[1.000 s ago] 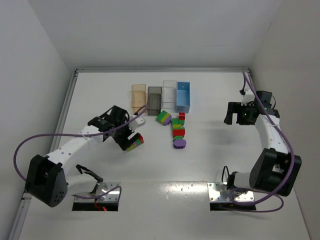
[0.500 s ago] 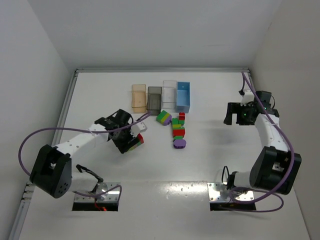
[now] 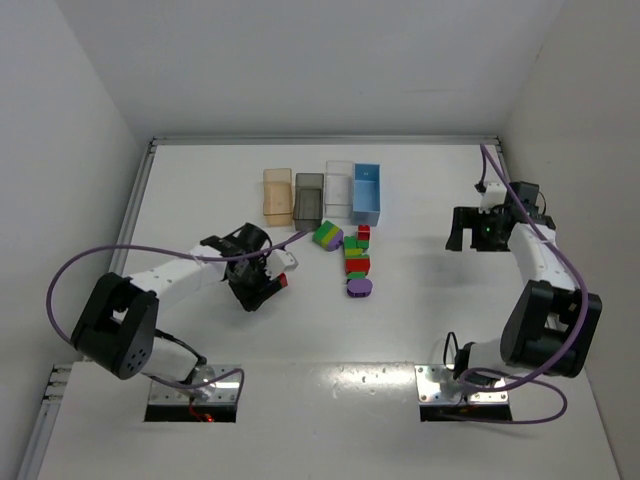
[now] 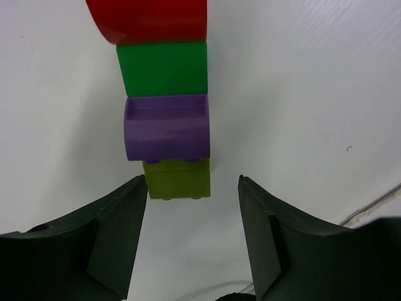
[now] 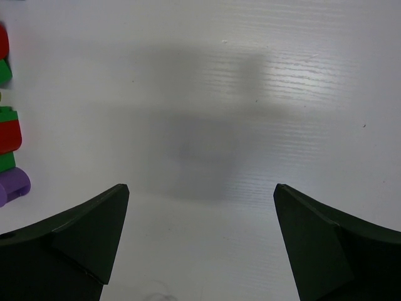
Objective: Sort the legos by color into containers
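Moved: left gripper (image 4: 191, 182) has tipped down over the stack (image 4: 166, 94), hiding most of it from above.
Stack: red, green, purple and lime joined, lying on the table (image 3: 200, 200), short of the bins (image 3: 308, 197).
Left fingers: released, flanking the lime end without touching.
Right gripper (image 5: 200, 188): spread wide, idle.
Meaning: we judge the stack needs splitting first.

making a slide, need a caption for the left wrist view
Open left gripper at the lime end of a red, green, purple, lime lego stack

No readable text, labels, numbers or signs anywhere.
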You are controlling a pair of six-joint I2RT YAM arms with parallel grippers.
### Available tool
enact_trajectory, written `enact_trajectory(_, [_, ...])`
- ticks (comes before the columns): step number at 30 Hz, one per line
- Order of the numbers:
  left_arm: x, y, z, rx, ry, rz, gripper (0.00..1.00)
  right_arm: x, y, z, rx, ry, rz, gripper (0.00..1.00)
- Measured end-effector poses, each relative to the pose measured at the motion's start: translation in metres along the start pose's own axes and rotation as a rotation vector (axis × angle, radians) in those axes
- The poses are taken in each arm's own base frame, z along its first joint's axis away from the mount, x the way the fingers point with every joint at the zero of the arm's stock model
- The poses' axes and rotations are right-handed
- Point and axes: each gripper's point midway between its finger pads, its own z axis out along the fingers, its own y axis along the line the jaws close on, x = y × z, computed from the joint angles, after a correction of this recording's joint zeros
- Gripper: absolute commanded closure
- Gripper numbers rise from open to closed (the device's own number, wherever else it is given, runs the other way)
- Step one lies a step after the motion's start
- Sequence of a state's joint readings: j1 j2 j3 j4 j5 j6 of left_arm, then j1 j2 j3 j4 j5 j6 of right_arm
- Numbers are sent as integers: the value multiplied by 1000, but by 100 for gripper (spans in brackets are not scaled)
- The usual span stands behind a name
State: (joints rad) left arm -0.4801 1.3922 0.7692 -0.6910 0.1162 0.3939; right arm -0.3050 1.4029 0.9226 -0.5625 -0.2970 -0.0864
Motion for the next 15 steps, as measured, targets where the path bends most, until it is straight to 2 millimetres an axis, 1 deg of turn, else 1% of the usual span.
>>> enact_trajectory(3, [-3, -2, 4, 10, -5, -6, 43, -2, -1, 1, 0, 1, 0, 0])
enact_trajectory(8, [-9, 0, 6, 1, -27, -18, 51, -5, -2, 2, -2, 1, 0, 0])
enact_trajectory(11, [-12, 2, 6, -10, -38, -28, 60, -5, -2, 4, -4, 5, 1, 0])
enact_trajectory(15, [-13, 4, 6, -20, -43, -34, 68, -5, -2, 4, -5, 6, 2, 0])
